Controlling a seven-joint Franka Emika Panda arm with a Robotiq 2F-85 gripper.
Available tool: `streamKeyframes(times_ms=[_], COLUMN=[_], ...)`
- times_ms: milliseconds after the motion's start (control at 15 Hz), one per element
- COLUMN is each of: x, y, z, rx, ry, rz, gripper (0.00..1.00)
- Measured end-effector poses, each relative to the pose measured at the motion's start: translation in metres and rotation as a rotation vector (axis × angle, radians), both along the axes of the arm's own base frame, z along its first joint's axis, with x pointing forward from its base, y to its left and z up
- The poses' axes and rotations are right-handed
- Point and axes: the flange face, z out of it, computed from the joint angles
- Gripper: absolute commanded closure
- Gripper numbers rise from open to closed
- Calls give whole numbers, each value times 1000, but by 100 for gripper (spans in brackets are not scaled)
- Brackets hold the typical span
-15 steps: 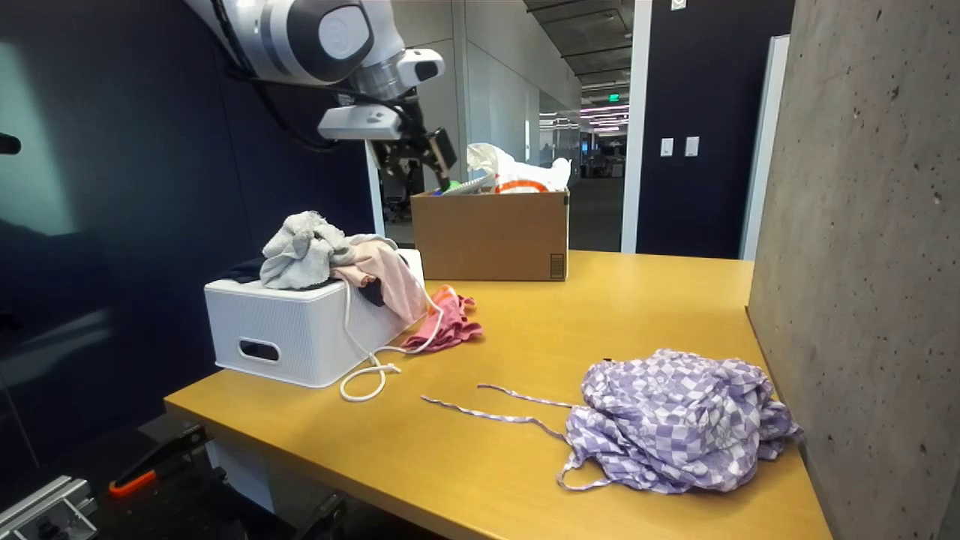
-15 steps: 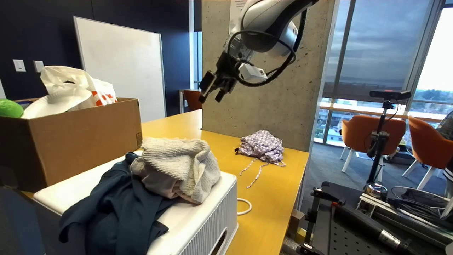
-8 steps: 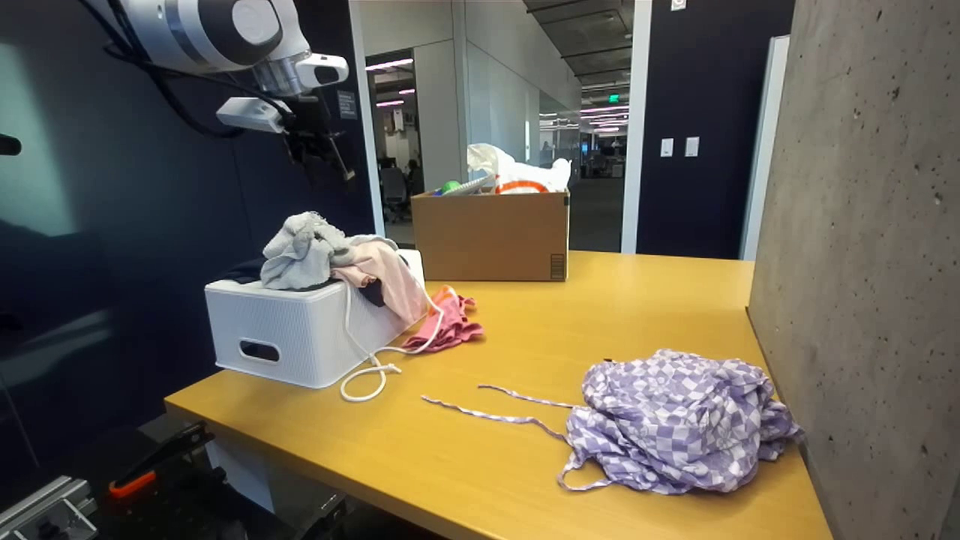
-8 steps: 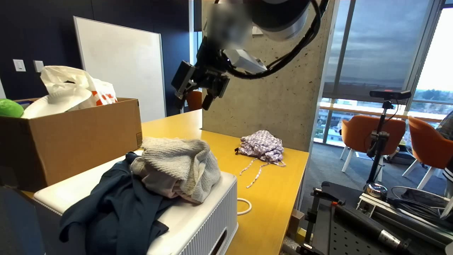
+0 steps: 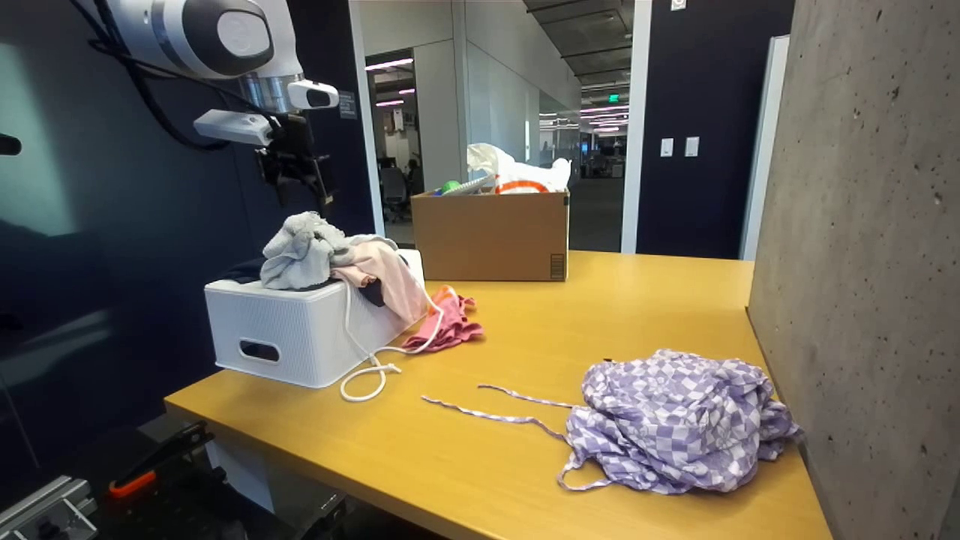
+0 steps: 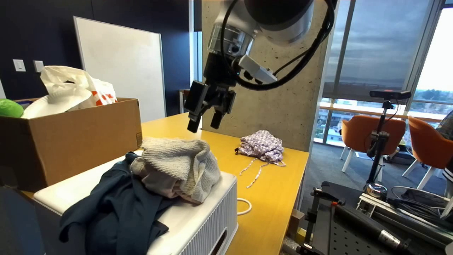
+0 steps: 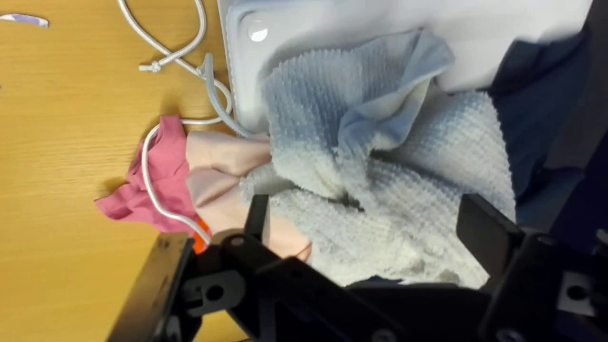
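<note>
Gripper (image 6: 205,124), jaws wide apart; above gray cloth (image 7: 384,180)

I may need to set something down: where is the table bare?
Widest: the table between the cardboard box, pink cloth, purple checked cloth and concrete pillar. A smaller patch lies near the table's edge, between the white cord and purple ties. Crowded: the white bin below the open hand, draped with gray cloth, peach cloth and navy cloth.

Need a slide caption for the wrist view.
Open gripper above a crumpled gray cloth on a white box, white cord crossing pink cloth beside it.
</note>
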Motion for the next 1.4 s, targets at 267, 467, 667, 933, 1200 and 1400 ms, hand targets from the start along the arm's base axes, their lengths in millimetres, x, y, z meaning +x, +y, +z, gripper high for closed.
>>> streamKeyframes(times_ms=[267,467,667,933,1200,1400], x=[-11,-11,-8,-7,-16,-30], y=[12,13,13,13,24,38], z=[-28,-42,-53,-61,-45,-8], rx=[-32,-50,-64,-84,-92,-87], ry=[26,-14,-73,-136,-191,-256], rz=[161,215,246,275,309,334], gripper=[0,35,58,88,100,98])
